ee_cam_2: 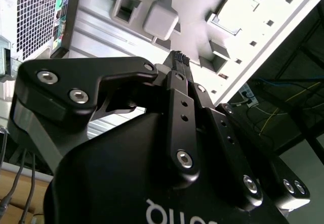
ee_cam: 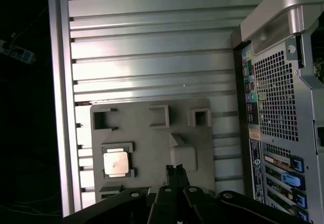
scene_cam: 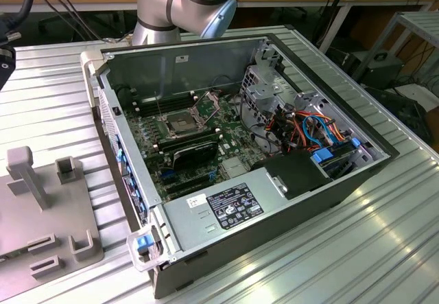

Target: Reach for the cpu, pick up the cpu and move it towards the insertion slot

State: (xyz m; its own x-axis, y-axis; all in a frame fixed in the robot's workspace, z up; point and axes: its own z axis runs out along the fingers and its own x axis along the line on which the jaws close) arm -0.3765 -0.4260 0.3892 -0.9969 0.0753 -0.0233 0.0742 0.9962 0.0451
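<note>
Fingers [ee_cam: 171,172] were pressed together with nothing between them, and the gripper [ee_cam: 175,170] hung over the grey fixture plate [ee_cam: 152,143]. The cpu [ee_cam: 116,162] sat in its nest on that plate, near the tips but off to one side, not touching. The plate lay on the ribbed aluminium table [ee_cam: 152,47], with the computer case [ee_cam: 283,107] just beside it. The insertion slot [scene_cam: 180,121] was inside the case. Bare ribbed table ran on past the plate's far edge.
</note>
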